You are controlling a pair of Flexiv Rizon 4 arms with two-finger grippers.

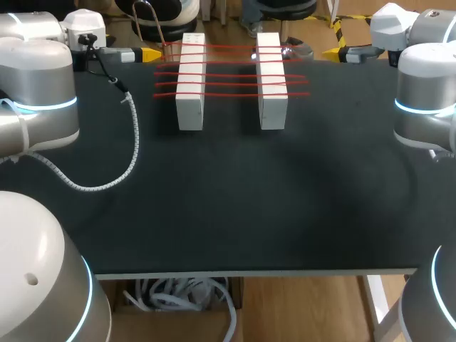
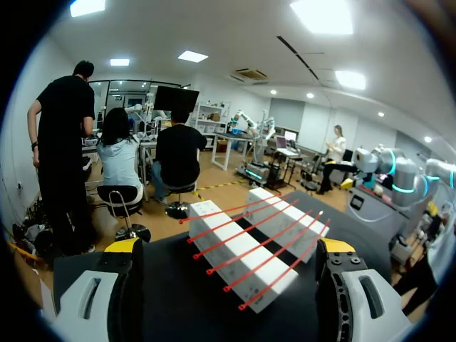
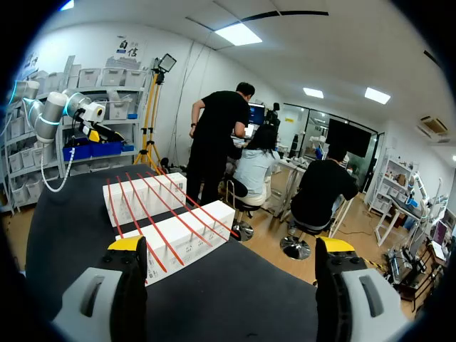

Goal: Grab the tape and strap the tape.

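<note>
Six red ties (image 1: 231, 84) span two white blocks (image 1: 191, 110); left pincer (image 2: 229, 248), right pincer (image 3: 229, 246) spread

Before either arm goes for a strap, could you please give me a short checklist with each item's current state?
1. Left gripper jaws open and empty: ok.
2. Right gripper jaws open and empty: ok.
3. Red straps lie across both white blocks: ok.
4. Strap ends stick out past the blocks' outer sides, toward each gripper: ok.
5. Left arm's cable hangs above the table, apart from the straps: ok.
6. Straps loose rather than fastened to the blocks: cannot tell.
</note>
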